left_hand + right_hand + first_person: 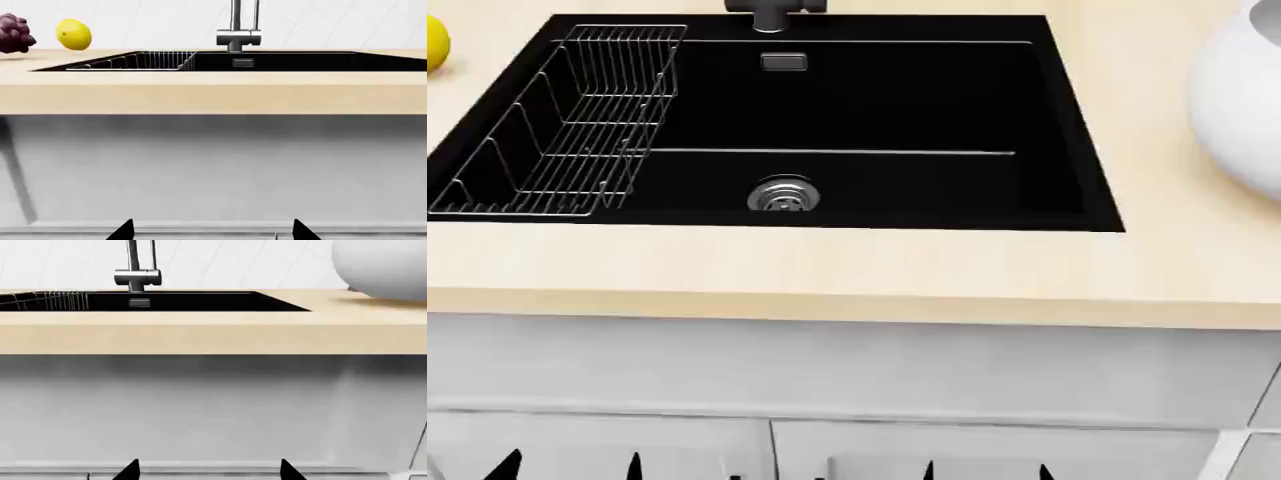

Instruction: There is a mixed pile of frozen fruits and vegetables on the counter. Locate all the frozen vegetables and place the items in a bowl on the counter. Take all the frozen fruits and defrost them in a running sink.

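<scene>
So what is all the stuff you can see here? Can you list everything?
lemon: one, yellow, on the counter beyond the sink's rack end
grape bunch: one, purple-red, on the counter beside the lemon
sink: one, black, set into the counter, empty
wire rack: one, silver, inside the sink
drain: one, steel, sink floor
faucet: one, grey, behind the sink
bowl: one, white, on the counter opposite the rack
counter: one, beige
cabinets: white, below
left gripper: black tips apart, low
right gripper: black tips apart, low
</scene>
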